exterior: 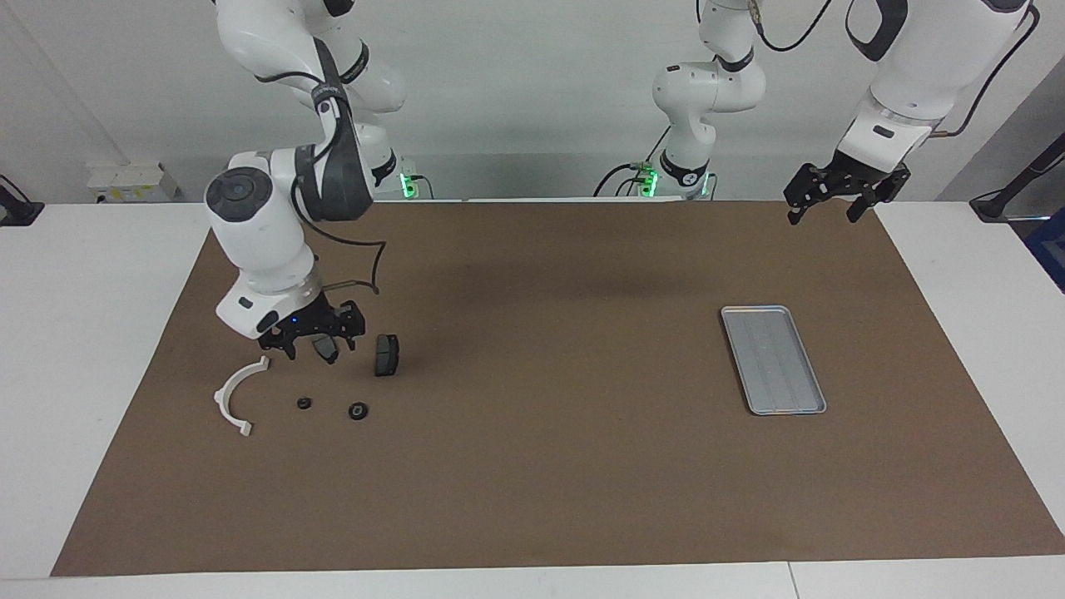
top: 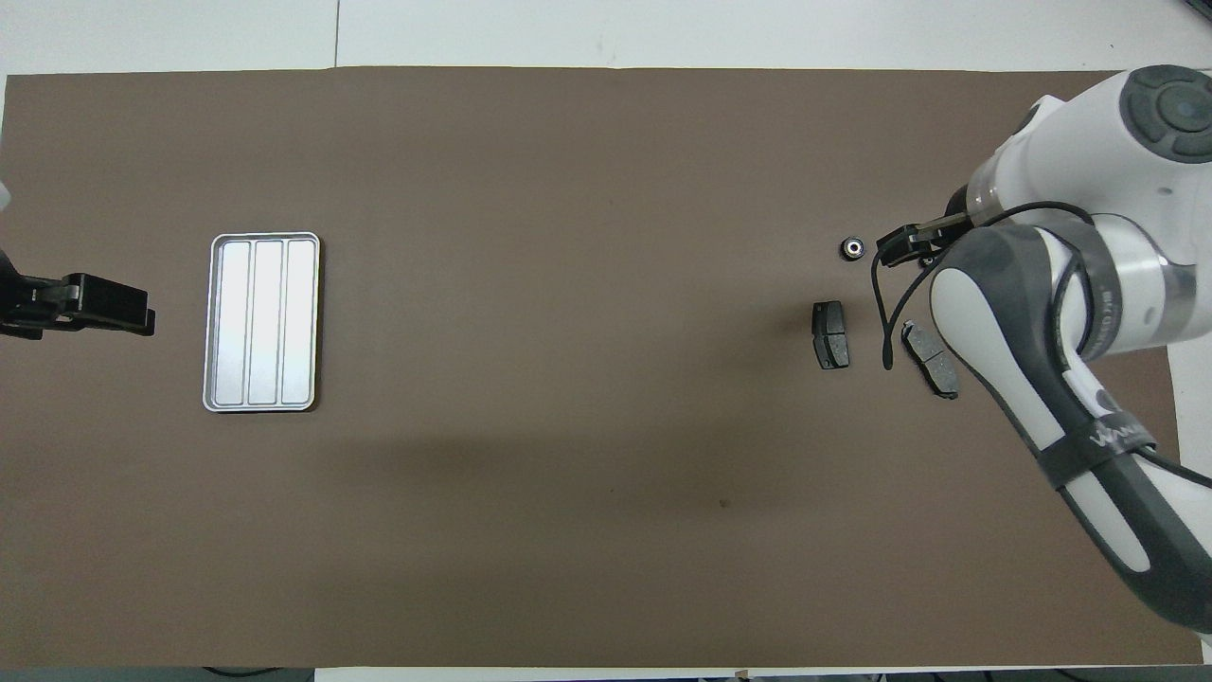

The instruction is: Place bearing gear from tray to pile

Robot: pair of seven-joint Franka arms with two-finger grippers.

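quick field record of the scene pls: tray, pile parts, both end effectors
tray: nothing in it, toward the left arm's end of the table
pile: toward the right arm's end
arc: white, on the mat
pads: two dark ones, one in plain view, one under the right end effector
gears: two small round ones on the mat, farther from the robots than the pads
right end effector: open, raised over the pile, holds nothing
left end effector: open, waiting in the air, holds nothing

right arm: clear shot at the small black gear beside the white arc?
Probably yes. The right gripper hangs open well above the pile, and the small gear lies bare on the mat between the white arc and the larger gear.
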